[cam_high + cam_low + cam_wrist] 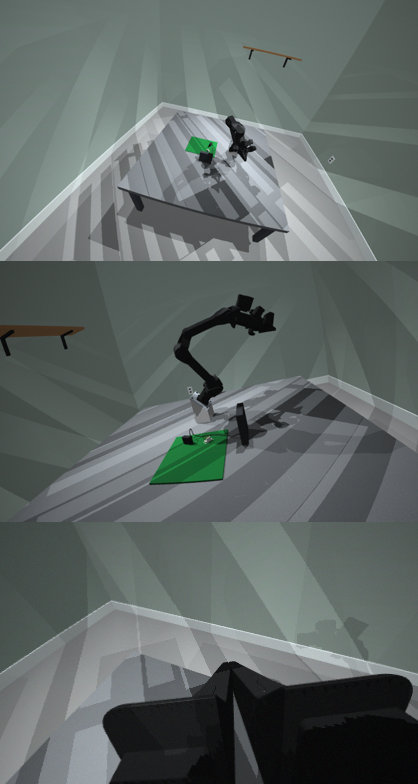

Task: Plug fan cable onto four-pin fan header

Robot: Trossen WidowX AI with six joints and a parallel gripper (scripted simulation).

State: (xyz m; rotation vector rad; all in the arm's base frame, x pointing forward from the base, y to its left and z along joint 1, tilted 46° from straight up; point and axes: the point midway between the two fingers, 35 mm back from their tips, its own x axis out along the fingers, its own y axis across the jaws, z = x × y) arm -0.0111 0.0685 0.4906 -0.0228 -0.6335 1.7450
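Note:
The green board (194,145) (194,465) lies flat on the table. A small white header (208,150) (206,442) with thin pins sits on it near one end. The black plug (210,144) (186,440) rests on the board beside the header, apart from it. A thin dark cable (215,435) loops up from the plug and runs past the header to the fan. The square black fan (205,157) (242,424) stands upright just off the board's edge. My gripper (245,160) (275,329) (229,668) is shut with its tips together, empty, high above the table and away from the plug.
The arm's pale base (202,412) stands on the grey table (172,184) (277,494) beyond the board. A wooden shelf (271,53) (43,330) is fixed to the wall. The wrist view shows the floor, wall and part of the table, but not the board.

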